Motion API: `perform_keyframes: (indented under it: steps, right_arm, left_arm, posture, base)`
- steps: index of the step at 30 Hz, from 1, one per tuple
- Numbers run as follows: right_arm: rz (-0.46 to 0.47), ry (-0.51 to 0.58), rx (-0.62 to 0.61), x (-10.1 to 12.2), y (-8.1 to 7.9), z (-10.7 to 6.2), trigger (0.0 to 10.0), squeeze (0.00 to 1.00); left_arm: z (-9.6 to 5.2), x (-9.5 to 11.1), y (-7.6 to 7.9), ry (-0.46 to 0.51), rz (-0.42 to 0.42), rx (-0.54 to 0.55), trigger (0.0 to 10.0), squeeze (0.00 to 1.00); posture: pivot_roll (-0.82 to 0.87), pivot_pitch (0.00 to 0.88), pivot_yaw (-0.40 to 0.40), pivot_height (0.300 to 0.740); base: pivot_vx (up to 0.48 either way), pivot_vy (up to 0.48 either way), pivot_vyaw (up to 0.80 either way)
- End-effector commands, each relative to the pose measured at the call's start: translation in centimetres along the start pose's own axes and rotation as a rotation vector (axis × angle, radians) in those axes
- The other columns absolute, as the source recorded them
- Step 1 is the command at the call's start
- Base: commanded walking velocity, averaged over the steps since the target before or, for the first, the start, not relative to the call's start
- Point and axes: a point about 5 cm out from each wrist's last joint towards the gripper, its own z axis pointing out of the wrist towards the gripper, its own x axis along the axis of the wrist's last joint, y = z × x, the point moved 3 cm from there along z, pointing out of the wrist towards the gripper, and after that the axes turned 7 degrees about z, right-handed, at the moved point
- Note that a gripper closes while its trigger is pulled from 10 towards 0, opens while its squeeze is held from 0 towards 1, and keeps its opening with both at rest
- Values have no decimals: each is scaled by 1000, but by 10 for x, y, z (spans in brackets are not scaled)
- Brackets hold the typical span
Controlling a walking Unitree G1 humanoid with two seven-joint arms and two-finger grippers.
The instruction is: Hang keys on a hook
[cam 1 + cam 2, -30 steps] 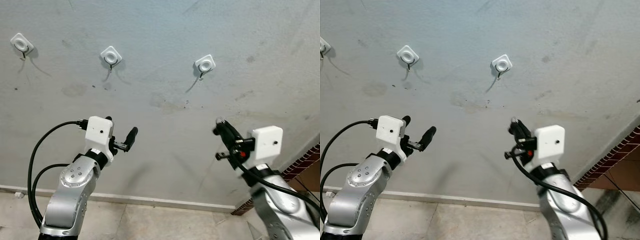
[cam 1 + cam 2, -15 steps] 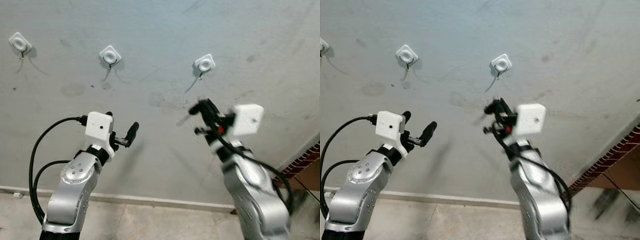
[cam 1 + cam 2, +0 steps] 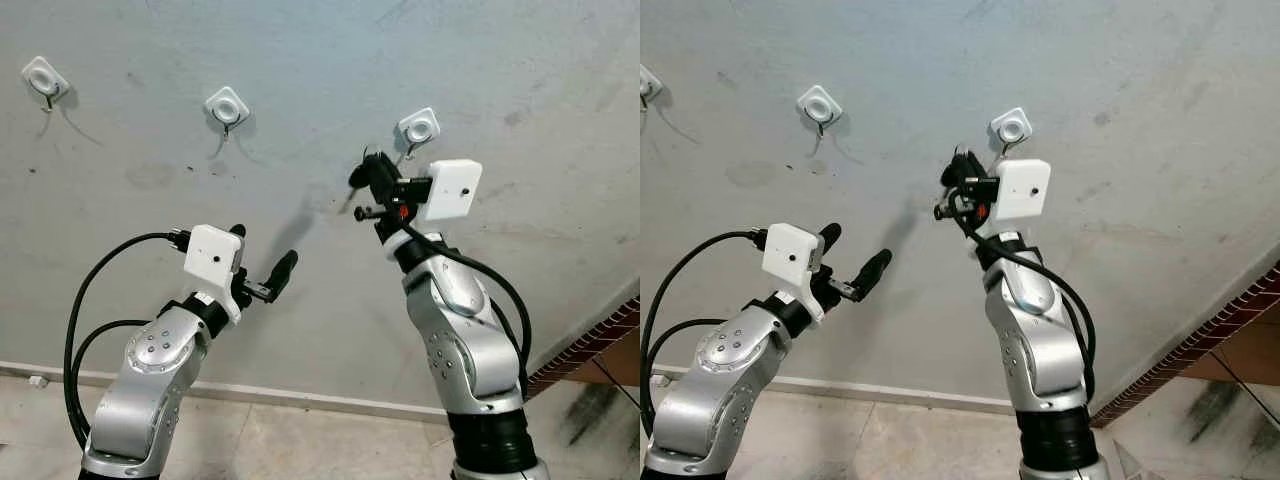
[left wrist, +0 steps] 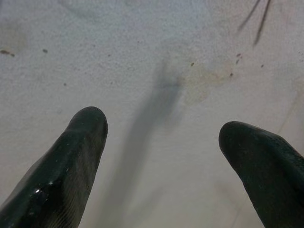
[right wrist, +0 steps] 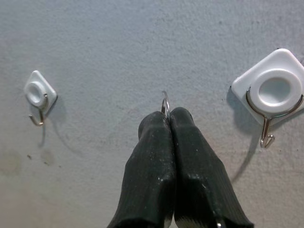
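Wall (image 3: 300,60), pale grey and stained, carrying three white square hooks in a row. The leftmost hook (image 3: 43,78) and the middle hook (image 3: 226,106) each bear a bare metal wire hook. The rightmost hook (image 3: 418,128) is the one nearest the raised right arm.

Right gripper (image 3: 368,176), lifted high on its silver arm, just below and to the left of the rightmost hook, apart from it. Its two black fingers (image 5: 152,156) are pressed tight together, pinching a thin metal key ring (image 5: 165,103) whose arc stands up between the fingertips; the keys themselves cannot be made out. In the right wrist view the ring sits between two hooks, nearer the large white one (image 5: 273,88), whose wire hook hangs empty, and well apart from the smaller one (image 5: 37,92).

Left gripper (image 3: 262,263), held lower and to the left, pointing at the wall. Its fingers (image 4: 71,156) are spread wide with nothing between them, and bare wall shows in the gap.

Floor (image 3: 300,445), tiled, meeting the wall at a pale skirting strip; a band of red brickwork (image 3: 590,345) runs along the lower right
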Motion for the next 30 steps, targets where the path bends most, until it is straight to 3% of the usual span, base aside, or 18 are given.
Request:
perform_keyframes:
  steps: [1,14,15,19,30]
  right_arm:
    - [-6,27,-24,6,6,4,10000,0]
    - [7,40,-59,8,29,-5,10000,0]
    - [-2,33,-79,7,37,-7,10000,0]
    - [-4,27,-98,6,45,-6,10000,0]
    - [29,24,-113,1,49,5,10000,0]
  left_arm:
    - [0,5,6,10,8,-36,10000,0]
    - [-2,4,10,-2,-1,-61,10000,0]
    - [-3,4,11,-5,-3,-68,10000,0]
    - [-3,4,13,-5,-7,-78,10000,0]
    - [-1,11,14,6,-12,-101,10000,0]
  posture:
    - [175,1,-85,740]
    - [174,7,-78,740]
    - [173,7,-76,740]
    - [173,7,-76,740]
    - [182,7,-74,740]
  base:
    - [0,0,0]
    - [0,0,0]
    - [0,0,0]
    - [0,0,0]
    - [0,0,0]
